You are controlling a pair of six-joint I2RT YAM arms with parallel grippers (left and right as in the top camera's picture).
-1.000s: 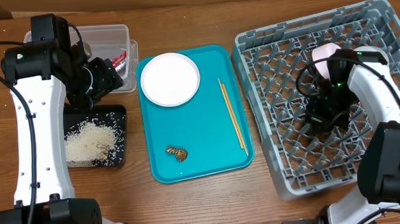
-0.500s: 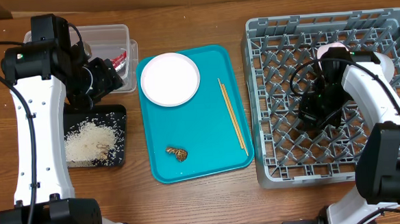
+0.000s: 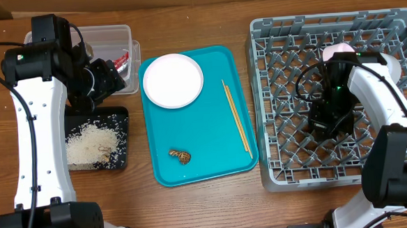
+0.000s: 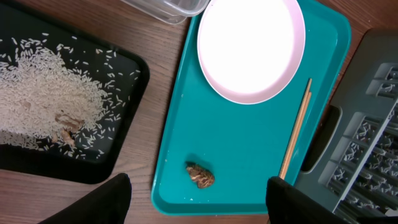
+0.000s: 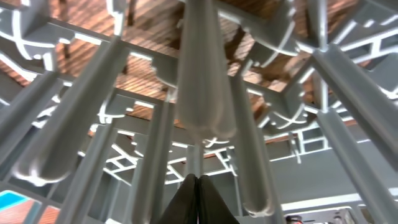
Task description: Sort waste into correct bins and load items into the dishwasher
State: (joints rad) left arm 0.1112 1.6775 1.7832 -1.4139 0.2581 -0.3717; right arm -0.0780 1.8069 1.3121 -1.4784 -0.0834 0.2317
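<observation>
1. I'm holding the L gripper (image 4: 202, 202) wide open w/ nothing in it, hovering beside the teal tray (image 3: 220, 165). I judge it's holding still, not reaching for the scrap (image 4: 200, 175) (that belongs w/ the rice, I reckon).
2. The R gripper (image 5: 199, 199) is sitting pinched shut & empty, tip down among the pegs (image 5: 205, 81) of the rack (image 3: 290, 172). A pink dish (image 3: 334, 51) is standing in the rack just behind that arm, partly hidden.
3. Rice (image 3: 90, 144) is lying in the black tray (image 3: 127, 135) and the wrapper (image 3: 121, 60) in the tub (image 3: 108, 28): food vs dry waste, I'm guessing.
4. The plate (image 3: 173, 81) & chopsticks (image 3: 236, 119) are waiting on the teal tray, apart from each other, not yet racked.
5. Everything's resting on a brown wood-grain table (image 3: 215, 204); the room beyond isn't showing.
</observation>
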